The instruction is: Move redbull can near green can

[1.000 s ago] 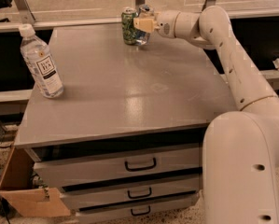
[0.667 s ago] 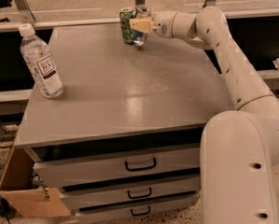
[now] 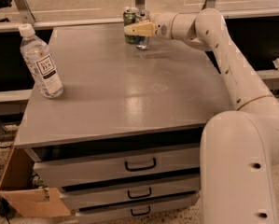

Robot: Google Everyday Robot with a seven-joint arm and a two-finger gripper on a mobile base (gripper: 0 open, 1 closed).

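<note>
Arm edged left; end effector (image 3: 133,29) open at redbull can (image 3: 142,41), just beside green can (image 3: 128,17), top centre. Placement step; next: withdraw.

You had a grey table (image 3: 129,92) carrying a water bottle (image 3: 41,64) at 9 o'clock. At 12 o'clock the green can (image 3: 129,17) and redbull can (image 3: 142,42) stood just beside each other, with the pincer (image 3: 138,30) against them.

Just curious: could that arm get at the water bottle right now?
Probably yes: the gripper is at the redbull can on the far edge, and nothing stands between it and the water bottle.
</note>
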